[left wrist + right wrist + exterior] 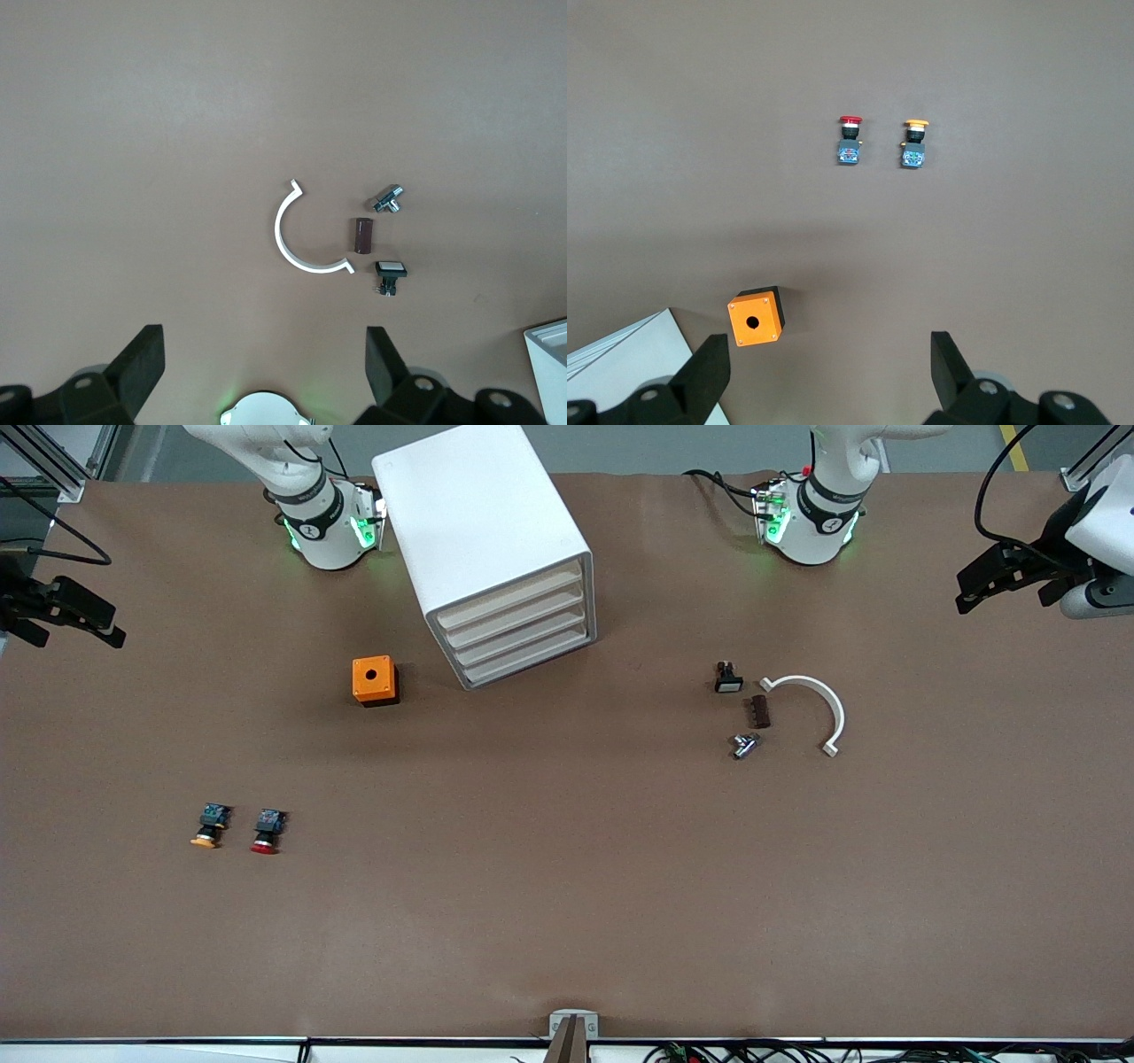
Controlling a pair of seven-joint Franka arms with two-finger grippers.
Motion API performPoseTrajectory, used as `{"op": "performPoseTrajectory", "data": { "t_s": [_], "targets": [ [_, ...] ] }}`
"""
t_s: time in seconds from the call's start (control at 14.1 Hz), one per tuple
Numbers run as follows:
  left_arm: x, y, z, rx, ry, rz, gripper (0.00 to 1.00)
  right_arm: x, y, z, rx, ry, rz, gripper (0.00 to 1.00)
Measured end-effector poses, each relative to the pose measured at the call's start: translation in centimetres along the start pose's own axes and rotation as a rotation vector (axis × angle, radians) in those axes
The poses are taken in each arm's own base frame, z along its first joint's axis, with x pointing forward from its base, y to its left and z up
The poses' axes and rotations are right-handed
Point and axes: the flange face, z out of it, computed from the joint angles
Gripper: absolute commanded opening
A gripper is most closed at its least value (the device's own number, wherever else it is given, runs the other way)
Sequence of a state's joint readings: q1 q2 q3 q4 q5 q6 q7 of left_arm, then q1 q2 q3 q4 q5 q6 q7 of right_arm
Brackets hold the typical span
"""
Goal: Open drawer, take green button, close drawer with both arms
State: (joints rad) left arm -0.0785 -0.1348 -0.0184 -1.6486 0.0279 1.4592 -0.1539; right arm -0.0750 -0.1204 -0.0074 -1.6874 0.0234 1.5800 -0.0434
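Drawer cabinet (483, 540): we see a white cabinet with four drawers standing on the brown table (567, 921), between the two arm bases. All four drawers look closed.

Green button: we do not see it in any view, so we cannot tell where it is.

Left gripper (988, 577): it hangs in the air over the edge of the table at the left arm's end. In the left wrist view the fingers (142, 363) stand wide apart and hold nothing.

Right gripper (75, 613): it hangs over the edge of the table at the right arm's end. In the right wrist view the fingers (709, 376) also stand wide apart, with nothing between them.

Orange box (375, 680): it has a round hole on top and sits just beside the cabinet, toward the right arm's end.

Two buttons: one with orange cap (208, 825) and one with red cap (267, 831) lie side by side, near each other, nearer to the front camera than the orange box.

Small parts toward the left arm's end: we see a white curved piece (837, 707), a small dark brown block (759, 711), a small metal part (743, 745) and a black part with a white face (727, 678). They lie close together but apart.
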Motion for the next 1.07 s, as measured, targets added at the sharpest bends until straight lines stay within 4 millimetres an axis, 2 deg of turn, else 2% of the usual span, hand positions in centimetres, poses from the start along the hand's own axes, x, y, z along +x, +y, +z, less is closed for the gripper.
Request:
{"op": "performPoseTrajectory", "data": {
  "t_s": [0.36,0.5,0.64,0.85,1.07],
  "targets": [
    [0.1,0.0,0.1,0.0,-0.002,0.0,1.0,0.0,0.0,0.0,0.0,0.0,-0.001,1.0],
    [1.2,0.2,0.8,0.002,-0.016,0.001,1.0,0.0,0.0,0.0,0.0,0.0,-0.001,1.0],
    [3.1,0.9,2.8,0.007,-0.053,0.009,1.0,0.0,0.0,0.0,0.0,-0.001,-0.001,1.0],
    [5.9,2.5,7.0,0.018,-0.11,-0.001,1.0,0.0,0.0,0.0,0.0,-0.001,-0.001,1.0],
    [8.0,4.8,10.9,0.021,-0.149,-0.135,1.0,0.0,0.0,0.0,0.0,-0.001,-0.001,1.0]
  ]
}}
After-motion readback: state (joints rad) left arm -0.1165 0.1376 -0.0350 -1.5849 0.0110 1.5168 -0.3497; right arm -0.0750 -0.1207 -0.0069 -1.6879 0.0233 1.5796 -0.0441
